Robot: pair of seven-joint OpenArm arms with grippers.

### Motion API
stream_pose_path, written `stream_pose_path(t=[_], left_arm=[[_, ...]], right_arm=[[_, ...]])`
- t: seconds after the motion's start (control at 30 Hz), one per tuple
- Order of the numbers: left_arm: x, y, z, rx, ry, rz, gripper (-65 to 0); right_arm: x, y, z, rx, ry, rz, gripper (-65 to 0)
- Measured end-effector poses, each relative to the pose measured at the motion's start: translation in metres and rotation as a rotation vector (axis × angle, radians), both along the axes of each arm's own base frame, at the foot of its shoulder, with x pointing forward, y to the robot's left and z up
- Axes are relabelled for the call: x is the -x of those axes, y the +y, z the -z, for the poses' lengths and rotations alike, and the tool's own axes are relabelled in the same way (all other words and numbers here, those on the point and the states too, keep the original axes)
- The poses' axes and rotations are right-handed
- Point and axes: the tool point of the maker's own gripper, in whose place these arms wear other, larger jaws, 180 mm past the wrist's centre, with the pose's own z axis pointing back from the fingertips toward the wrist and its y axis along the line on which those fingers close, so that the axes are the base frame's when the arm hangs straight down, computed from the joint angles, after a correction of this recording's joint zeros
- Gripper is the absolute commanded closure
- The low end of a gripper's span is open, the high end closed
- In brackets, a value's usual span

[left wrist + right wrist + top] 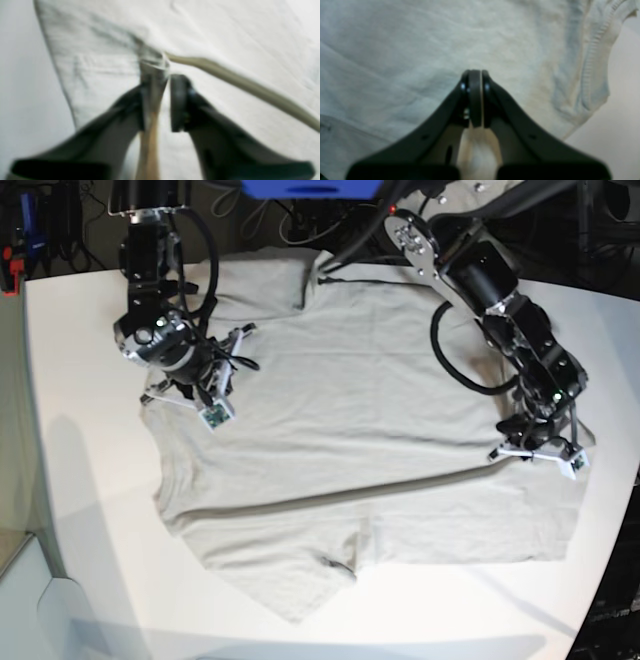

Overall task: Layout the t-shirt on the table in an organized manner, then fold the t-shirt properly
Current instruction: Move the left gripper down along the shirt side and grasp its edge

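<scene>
**T-shirt spread on table, both pincers low over it**

The t-shirt point(360, 420) was laid across the white table point(80, 480), light grey-beige and creased, one fold running through its lower half. The left gripper point(160, 82) was seen slightly parted, a pinch of cloth bunched at one fingertip; a firm hold could not be confirmed through the blur. The right gripper point(475, 82) was pressed shut above the fabric, the ribbed collar point(595, 57) lying to its right. Black cables point(455, 370) were looped beside the left arm.

Just a tangle of dark cables point(300, 215) and a blue thing point(305, 188), both well behind the grippers.
</scene>
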Motion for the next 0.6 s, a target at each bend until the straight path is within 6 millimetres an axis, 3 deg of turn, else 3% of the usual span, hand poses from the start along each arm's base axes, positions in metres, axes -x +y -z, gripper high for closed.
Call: stream_pose_path(t=[0.13,0.2,0.33,0.6], left_arm=[[0.002,0.001,0.001,-0.002,0.004,-0.001,-50.9],[0.001,0.001,0.000,-0.003,0.001,-0.002,-56.2],[0.013,0.013,-0.010,-0.046,-0.013,-0.024,-52.1],[0.017,0.043,-0.030,-0.122,-0.037,-0.050,-34.0]], right_arm=[[0.000,-0.001,0.000,0.002,0.001,0.000,0.0],[0.000,-0.001,0.000,0.002,0.000,0.000,0.0],[0.000,-0.001,0.000,0.002,0.000,0.000,0.0],[0.000,-0.001,0.000,0.003,0.001,0.000,0.0]])
